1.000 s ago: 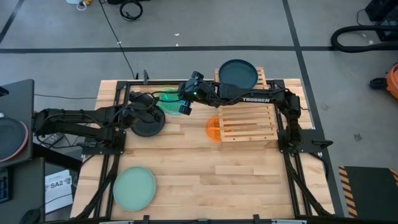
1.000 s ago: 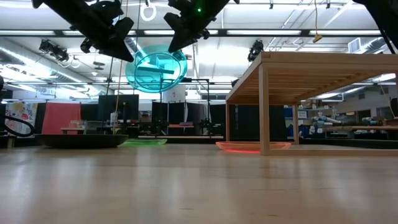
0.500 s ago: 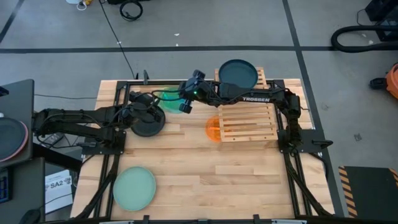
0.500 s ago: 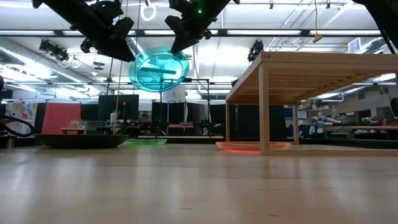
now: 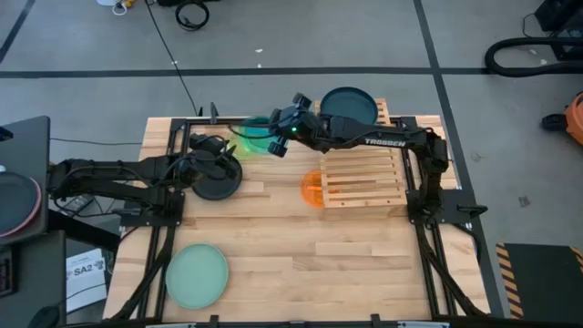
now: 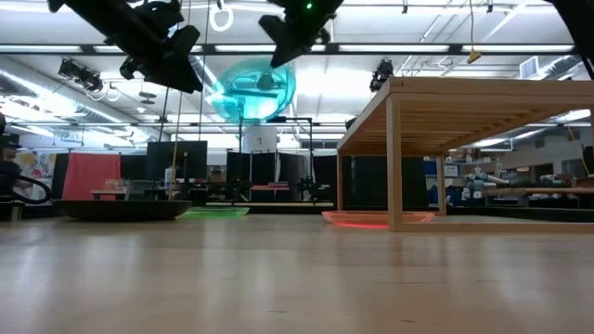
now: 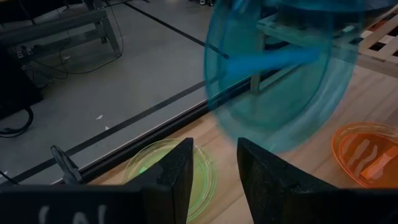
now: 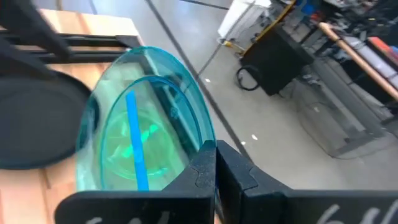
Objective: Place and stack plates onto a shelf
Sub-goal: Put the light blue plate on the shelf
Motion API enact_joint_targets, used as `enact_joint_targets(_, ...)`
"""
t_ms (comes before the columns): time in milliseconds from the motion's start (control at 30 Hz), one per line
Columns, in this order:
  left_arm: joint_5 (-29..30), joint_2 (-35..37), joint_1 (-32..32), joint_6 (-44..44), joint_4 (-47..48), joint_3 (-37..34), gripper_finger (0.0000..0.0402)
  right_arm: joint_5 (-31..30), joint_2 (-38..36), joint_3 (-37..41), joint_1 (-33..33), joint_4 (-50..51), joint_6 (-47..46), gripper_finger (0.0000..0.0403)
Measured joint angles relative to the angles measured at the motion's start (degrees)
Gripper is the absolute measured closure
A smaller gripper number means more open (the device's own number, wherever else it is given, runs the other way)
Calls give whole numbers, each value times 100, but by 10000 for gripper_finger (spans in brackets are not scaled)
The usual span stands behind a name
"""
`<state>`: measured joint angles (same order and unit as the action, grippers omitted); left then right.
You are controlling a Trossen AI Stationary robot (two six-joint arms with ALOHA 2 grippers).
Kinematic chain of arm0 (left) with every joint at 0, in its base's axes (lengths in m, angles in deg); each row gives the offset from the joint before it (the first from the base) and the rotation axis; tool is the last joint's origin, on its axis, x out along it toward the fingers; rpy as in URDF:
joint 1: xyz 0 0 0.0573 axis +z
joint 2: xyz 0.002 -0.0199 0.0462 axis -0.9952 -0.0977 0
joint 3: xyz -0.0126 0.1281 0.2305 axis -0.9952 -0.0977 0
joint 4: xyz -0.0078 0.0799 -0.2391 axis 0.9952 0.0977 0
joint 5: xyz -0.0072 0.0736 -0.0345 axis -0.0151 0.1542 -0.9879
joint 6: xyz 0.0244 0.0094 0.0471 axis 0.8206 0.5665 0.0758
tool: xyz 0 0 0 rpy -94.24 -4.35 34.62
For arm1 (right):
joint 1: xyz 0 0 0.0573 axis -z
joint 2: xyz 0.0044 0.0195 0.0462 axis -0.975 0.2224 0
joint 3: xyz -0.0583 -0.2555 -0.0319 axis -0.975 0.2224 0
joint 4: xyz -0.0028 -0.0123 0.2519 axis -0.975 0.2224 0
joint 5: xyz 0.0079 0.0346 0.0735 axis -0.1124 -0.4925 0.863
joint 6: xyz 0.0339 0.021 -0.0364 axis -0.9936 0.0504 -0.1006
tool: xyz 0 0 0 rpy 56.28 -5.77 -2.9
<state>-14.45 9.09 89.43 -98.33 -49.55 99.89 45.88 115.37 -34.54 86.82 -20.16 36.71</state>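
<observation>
- High view: the right gripper [image 5: 276, 146] holds a small translucent cyan round plate [image 5: 261, 129] in the air near the table's [image 5: 319, 246] far edge, its fingers closed on the plate's rim.
- Low view: the cyan plate [image 6: 252, 91] hangs tilted, well above the tabletop.
- Left gripper [image 5: 228, 150]: poised over a large black opaque round plate [image 5: 217, 185] lying on the table; its fingers [image 7: 176, 180] stand apart and hold nothing.
- Pale wooden slatted shelf [image 5: 364, 176]: a dark teal large plate [image 5: 348, 107] rests at its far end.
- Translucent orange small plate [image 5: 311, 189]: on the table, partly under the shelf's left edge.
- Translucent green small plate [image 7: 166, 171]: flat near the table's far edge.
- Mint green large plate [image 5: 197, 275]: at the near left of the table.
</observation>
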Motion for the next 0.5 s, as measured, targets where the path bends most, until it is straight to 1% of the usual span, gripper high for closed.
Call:
enact_joint_targets(233,-2,-1,0,0,0,0,271,-269,-739,0,2,490,-56,396)
enact_joint_targets(500,-2,-1,0,0,-2,0,271,-243,-1704,-2,2,1384,-817,396)
